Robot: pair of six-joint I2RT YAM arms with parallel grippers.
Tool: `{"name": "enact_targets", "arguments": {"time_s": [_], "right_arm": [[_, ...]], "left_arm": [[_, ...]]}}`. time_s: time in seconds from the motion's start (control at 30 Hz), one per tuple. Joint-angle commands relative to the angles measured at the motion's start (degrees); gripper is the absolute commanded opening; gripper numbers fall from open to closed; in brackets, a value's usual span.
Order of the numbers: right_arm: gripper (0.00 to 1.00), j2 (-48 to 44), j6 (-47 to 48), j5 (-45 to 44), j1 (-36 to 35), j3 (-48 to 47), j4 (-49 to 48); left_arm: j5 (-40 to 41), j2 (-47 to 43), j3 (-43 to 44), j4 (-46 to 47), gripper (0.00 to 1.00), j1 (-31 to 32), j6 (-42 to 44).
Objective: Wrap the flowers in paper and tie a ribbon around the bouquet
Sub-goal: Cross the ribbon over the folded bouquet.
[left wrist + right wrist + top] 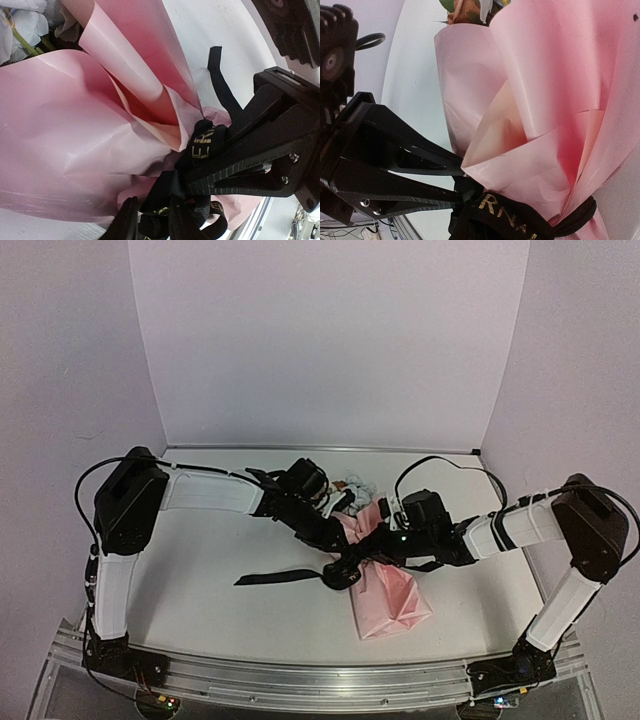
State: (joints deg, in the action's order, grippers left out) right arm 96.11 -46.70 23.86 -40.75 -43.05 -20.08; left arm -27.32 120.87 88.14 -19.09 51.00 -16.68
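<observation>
The step in hand is tying the ribbon [280, 577]: the bouquet [390, 595] is already wrapped and lies on the worktop [200, 560], directly under and between the 2 tools, with the flowers [355, 485] poking out of its far end, between the tools. The ribbon circles the pinched waist of the paper [75, 150], just at both tool tips, and 1 free tail runs out across the worktop on the left tool's side.

The left tool's jaws stand only a little apart, with bunched ribbon between them; it looks gripped. The right tool [192, 166] has its jaws pressed together and appears to pinch a strand at the lettered loop.

Next, I judge, the 2 tools must draw their strands in opposite directions to cinch the knot, without dragging the bouquet or tearing the thin paper.
</observation>
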Motion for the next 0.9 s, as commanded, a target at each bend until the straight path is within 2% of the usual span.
{"name": "enact_targets", "arguments": {"time_s": [0.0,0.1,0.27,0.53,0.67,0.77,0.87], "right_arm": [[0.0,-2.8,1.2,0.1,0.3,-0.1,-0.3],[0.0,-3.6,1.6,0.2,0.3,-0.1,0.7],[0.0,-5.2,2.2,0.6,0.3,-0.2,3.0],[0.09,-9.4,4.5,0.0,0.3,0.4,10.0],[0.15,-12.3,6.5,-0.4,0.3,1.0,14.5],[0.22,-15.6,9.6,-1.1,0.0,0.9,21.8],[0.35,-20.5,14.8,-3.8,-0.7,1.2,31.9]], "left_arm": [[-0.1,0.3,3.1,-0.6,0.13,0.4,0.5],[0.8,-1.2,2.2,0.0,0.0,0.3,0.0],[2.3,-5.0,-1.1,2.7,0.0,-0.3,-1.5],[2.4,-7.4,-3.8,4.2,0.0,-0.7,-2.7],[2.2,-8.7,-4.4,4.8,0.0,-0.8,-3.0],[1.1,-8.8,-4.3,5.1,0.0,-0.8,-3.1],[0.0,-8.3,-4.1,5.1,0.0,-0.8,-3.1]]}}
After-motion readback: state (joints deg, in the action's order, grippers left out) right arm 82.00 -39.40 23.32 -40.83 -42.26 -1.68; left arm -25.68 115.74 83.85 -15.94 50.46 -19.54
